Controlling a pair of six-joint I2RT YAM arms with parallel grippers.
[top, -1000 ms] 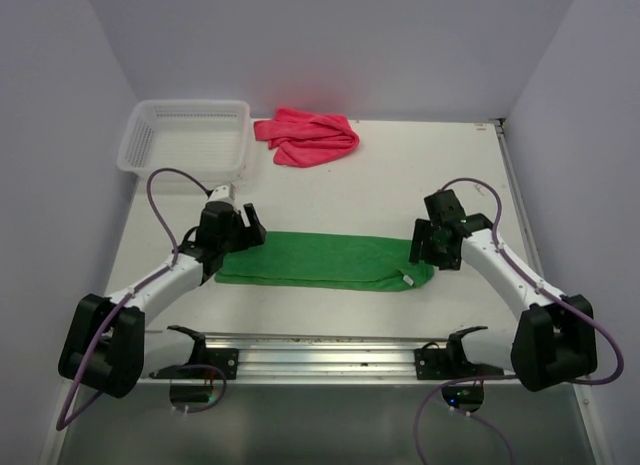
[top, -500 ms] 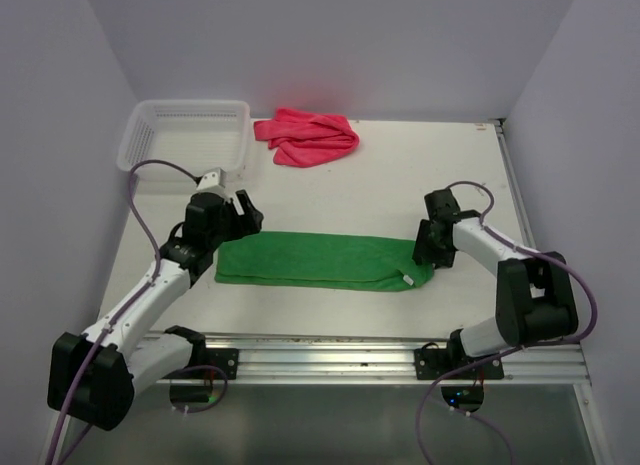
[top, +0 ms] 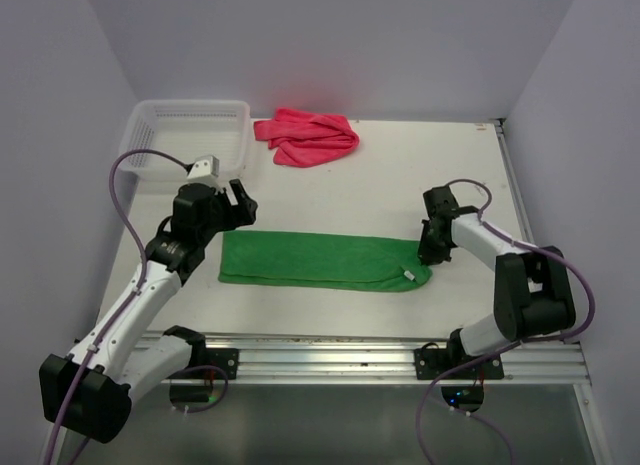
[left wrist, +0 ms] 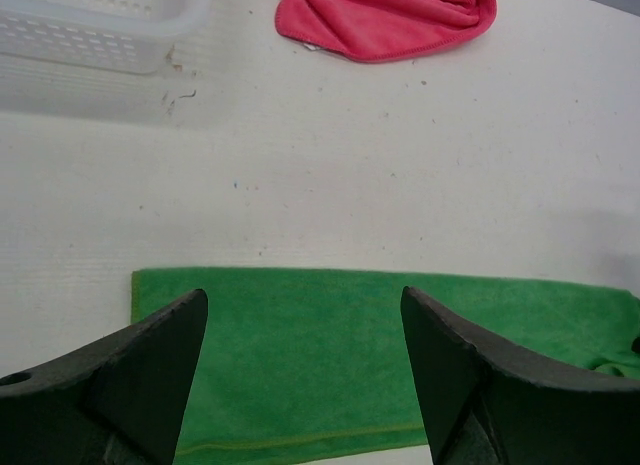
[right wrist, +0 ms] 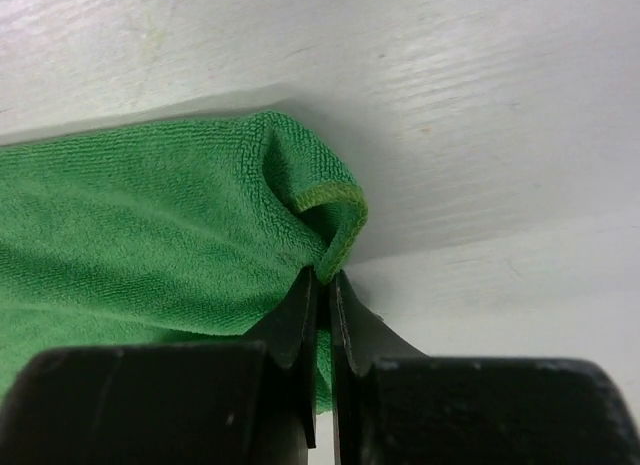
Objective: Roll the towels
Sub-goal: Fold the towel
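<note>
A green towel (top: 320,261) lies folded into a long flat strip across the table's middle. My right gripper (top: 428,251) is shut on the towel's right end; in the right wrist view the hemmed edge (right wrist: 338,225) is pinched and puckered between the closed jaws (right wrist: 322,280). My left gripper (top: 240,207) hovers open above the towel's left end, and its fingers (left wrist: 160,355) frame the green cloth (left wrist: 300,355) without touching it. A pink towel (top: 308,136) lies crumpled at the back of the table, also seen from the left wrist (left wrist: 390,20).
A white plastic basket (top: 185,135) stands at the back left, its wall (left wrist: 90,35) showing in the left wrist view. A metal rail (top: 320,350) runs along the near edge. Grey walls enclose the table on three sides.
My right gripper closed onto the green towel's right end. The left arm lifted and drew back toward the far left, off the towel's left end, staying open.
</note>
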